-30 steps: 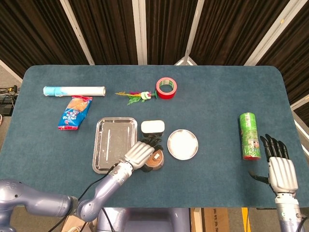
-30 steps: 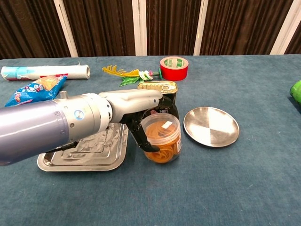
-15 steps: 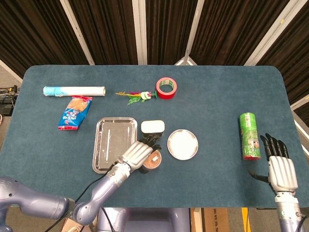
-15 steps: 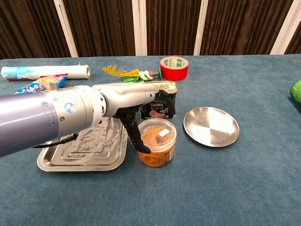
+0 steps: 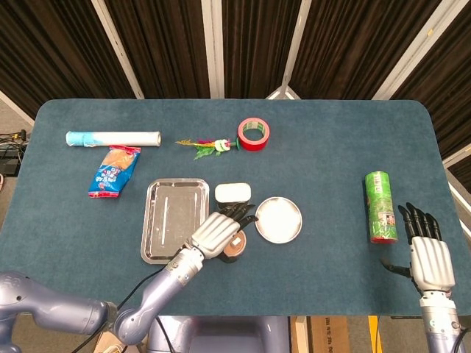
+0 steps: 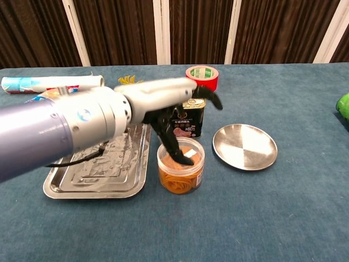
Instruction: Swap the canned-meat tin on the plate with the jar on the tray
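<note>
Fingers point(image 6: 210, 99): spread, hovering above the jar point(image 6: 180, 167), holding nothing.
Left hand point(image 5: 217, 233): over the jar.
Jar: stood on the table between tray point(image 6: 82, 185) and plate point(image 6: 245, 146).
Tin point(image 6: 187, 119): just behind the jar.
Right hand point(image 5: 430, 263): flat, idle.
Risk: lowering the fingers might have tipped the jar against the tin.

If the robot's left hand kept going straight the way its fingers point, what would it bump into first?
Probably the plate. The left hand hovers above the jar, fingers spread and pointing towards the plate. The canned-meat tin sits just beside that line, but depth is hard to judge.
</note>
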You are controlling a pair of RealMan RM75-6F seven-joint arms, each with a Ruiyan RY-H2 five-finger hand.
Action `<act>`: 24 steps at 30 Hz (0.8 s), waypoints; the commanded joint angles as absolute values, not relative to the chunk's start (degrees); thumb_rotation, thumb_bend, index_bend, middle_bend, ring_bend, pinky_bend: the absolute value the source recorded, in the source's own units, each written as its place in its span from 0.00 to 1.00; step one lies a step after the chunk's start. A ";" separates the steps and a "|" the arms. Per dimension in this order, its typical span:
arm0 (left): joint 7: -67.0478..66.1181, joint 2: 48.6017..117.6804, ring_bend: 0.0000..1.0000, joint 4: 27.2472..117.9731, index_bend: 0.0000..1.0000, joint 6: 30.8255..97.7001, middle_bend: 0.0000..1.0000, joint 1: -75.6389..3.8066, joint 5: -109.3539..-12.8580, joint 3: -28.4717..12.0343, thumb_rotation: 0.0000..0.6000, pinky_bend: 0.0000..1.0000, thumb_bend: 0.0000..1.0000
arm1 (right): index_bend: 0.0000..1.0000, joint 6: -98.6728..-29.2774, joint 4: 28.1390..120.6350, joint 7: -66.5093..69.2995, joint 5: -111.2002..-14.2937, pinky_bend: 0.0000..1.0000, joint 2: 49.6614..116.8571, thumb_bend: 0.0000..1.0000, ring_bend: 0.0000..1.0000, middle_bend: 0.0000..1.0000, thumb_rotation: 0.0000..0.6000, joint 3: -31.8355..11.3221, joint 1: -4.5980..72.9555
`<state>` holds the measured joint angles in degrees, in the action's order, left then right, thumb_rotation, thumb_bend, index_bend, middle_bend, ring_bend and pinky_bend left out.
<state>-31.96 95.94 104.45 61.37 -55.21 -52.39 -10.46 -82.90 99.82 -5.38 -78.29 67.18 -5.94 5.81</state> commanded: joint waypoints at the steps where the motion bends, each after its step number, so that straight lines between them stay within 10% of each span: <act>1: -28.17 93.64 0.01 107.10 0.19 62.29 0.03 -53.52 -55.60 -11.57 1.00 0.22 0.00 | 0.00 -82.90 99.93 -5.64 -78.38 0.00 67.26 0.00 0.00 0.00 1.00 -5.87 5.80; 24: -10.22 100.20 0.00 81.96 0.19 58.45 0.02 -52.43 -54.78 -18.82 1.00 0.13 0.00 | 0.00 -80.90 98.86 -9.00 -74.64 0.00 69.08 0.00 0.00 0.00 1.00 -6.93 6.75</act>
